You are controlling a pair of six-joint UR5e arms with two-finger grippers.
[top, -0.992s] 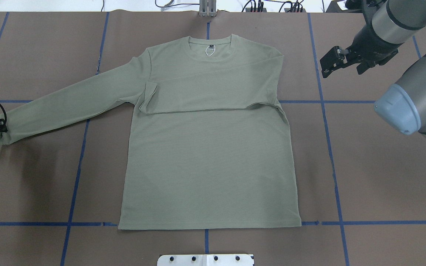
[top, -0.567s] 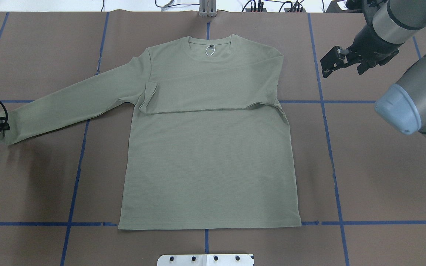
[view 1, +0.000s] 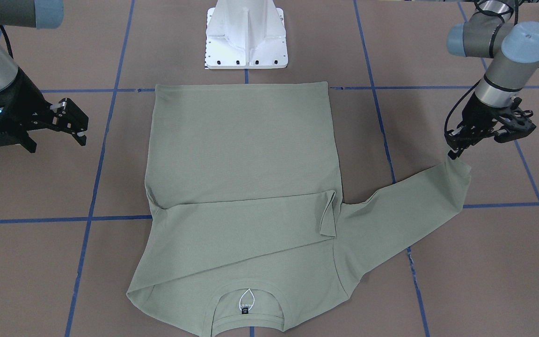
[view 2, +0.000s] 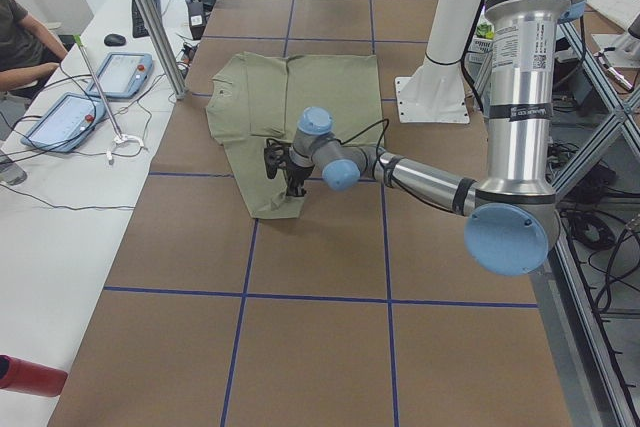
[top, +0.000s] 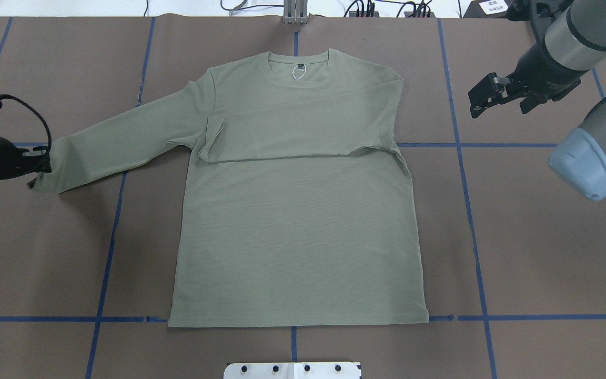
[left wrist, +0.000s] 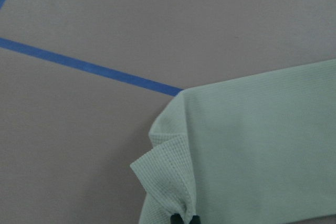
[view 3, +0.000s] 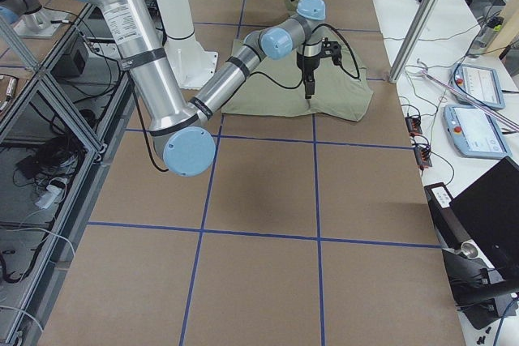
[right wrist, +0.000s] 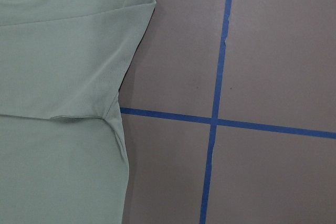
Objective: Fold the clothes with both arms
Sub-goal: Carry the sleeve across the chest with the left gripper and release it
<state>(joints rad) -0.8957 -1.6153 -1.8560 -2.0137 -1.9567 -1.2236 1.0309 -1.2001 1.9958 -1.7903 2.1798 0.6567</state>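
Note:
The sage-green shirt (top: 292, 226) lies flat on the brown table, its neck label (top: 298, 71) at the far side. One sleeve (top: 303, 131) is folded across the chest. The other sleeve (top: 124, 142) stretches out toward my left gripper (top: 45, 160), which is shut on its cuff (left wrist: 168, 166) and holds the crumpled cuff end a little above the table. From the front, the left gripper (view 1: 452, 152) pinches the sleeve's tip. My right gripper (top: 479, 102) hangs open and holds nothing, beyond the shirt's folded shoulder (right wrist: 142, 3).
The white pedestal base (view 1: 246, 37) stands just behind the shirt's hem. Blue tape lines (top: 471, 210) cross the brown table cover. Cables (top: 366, 8) run along the far edge. A side table with tablets (view 2: 70, 112) and a seated person (view 2: 20, 37) is beside the table.
My left gripper has carried the cuff toward the shirt's body and farther from the robot, so the sleeve is drawn in. The right gripper has drifted slightly outward.

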